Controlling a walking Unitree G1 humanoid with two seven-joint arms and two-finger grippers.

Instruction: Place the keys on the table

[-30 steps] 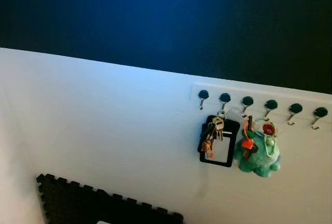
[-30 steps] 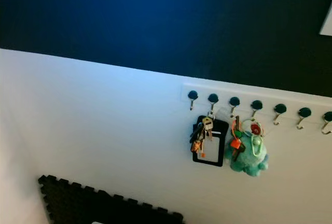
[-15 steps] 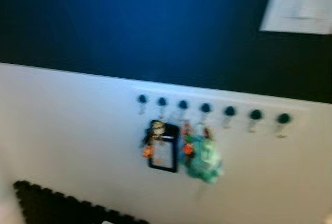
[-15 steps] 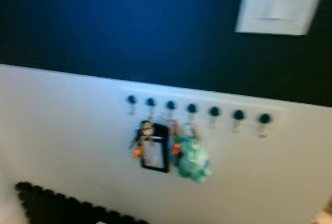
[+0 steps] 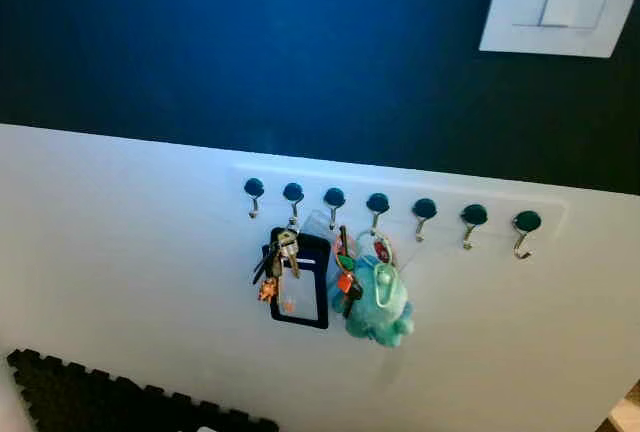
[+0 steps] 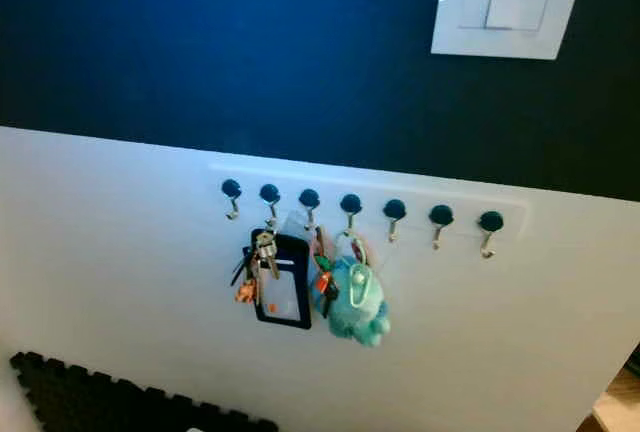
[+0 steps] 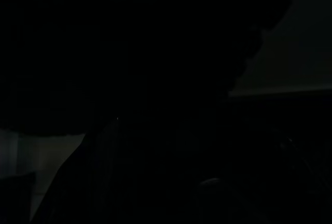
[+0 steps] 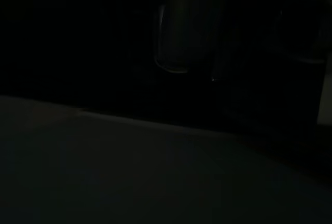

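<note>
A bunch of keys (image 5: 277, 264) with an orange tag hangs from a hook on a white rail of several dark-capped hooks (image 5: 400, 207), fixed to the white lower half of the wall. Behind the keys hangs a black-framed card holder (image 5: 303, 297). Right beside it a second key set with a teal plush toy (image 5: 378, 304) hangs from the neighbouring hooks. The same keys (image 6: 257, 265) sit left of centre in the right eye view. Both wrist views are very dark, and no fingers can be made out in them.
The wall's upper half is dark blue, with a white switch plate (image 5: 560, 2) at the top right. A black foam mat with a toothed edge (image 5: 90, 397) lies at the bottom left. A strip of wooden floor (image 6: 620, 407) shows at the bottom right.
The whole picture has shifted left, so the camera has turned right. The hooks and keys now sit near the centre, and the switch plate has come into view. The blur is gone.
</note>
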